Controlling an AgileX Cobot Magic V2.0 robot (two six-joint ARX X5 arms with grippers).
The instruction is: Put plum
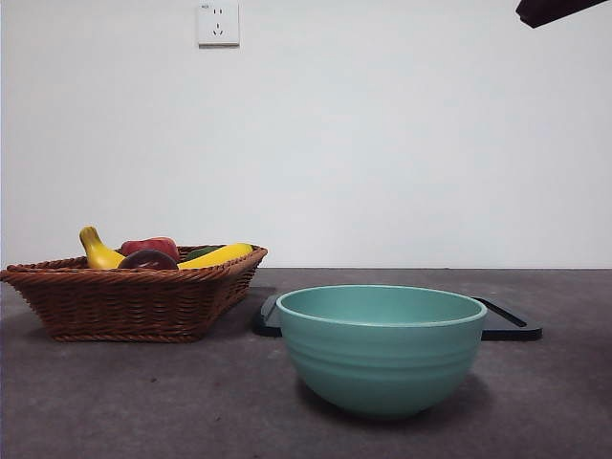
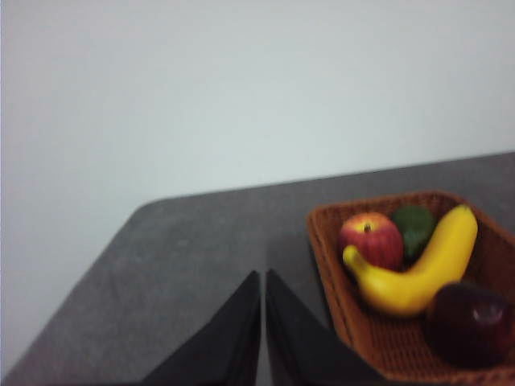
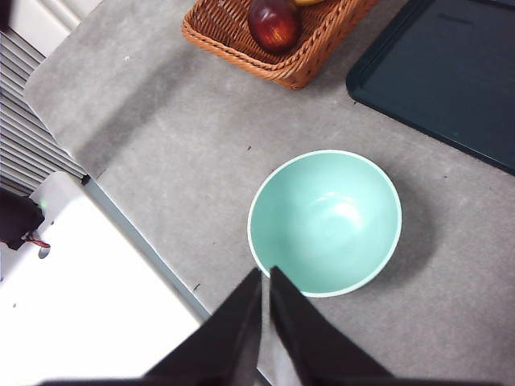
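Observation:
The dark maroon plum (image 2: pixel 469 322) lies in the brown wicker basket (image 2: pixel 386 338), at its near end next to a yellow banana (image 2: pixel 422 261). It also shows in the front view (image 1: pixel 148 259) and the right wrist view (image 3: pixel 274 23). The teal bowl (image 1: pixel 381 346) stands empty on the table, right of the basket (image 1: pixel 124 301); in the right wrist view the bowl (image 3: pixel 325 221) lies below the gripper. My left gripper (image 2: pixel 263 281) is shut and empty, above the table beside the basket. My right gripper (image 3: pixel 265 277) is shut and empty, high above the bowl's near rim.
The basket also holds a red apple (image 2: pixel 371 240) and a green fruit (image 2: pixel 415 227). A dark flat tray (image 1: pixel 512 322) lies behind the bowl. A black arm tip (image 1: pixel 555 10) shows at the top right. The table edge and white base (image 3: pixel 105 297) lie near the bowl.

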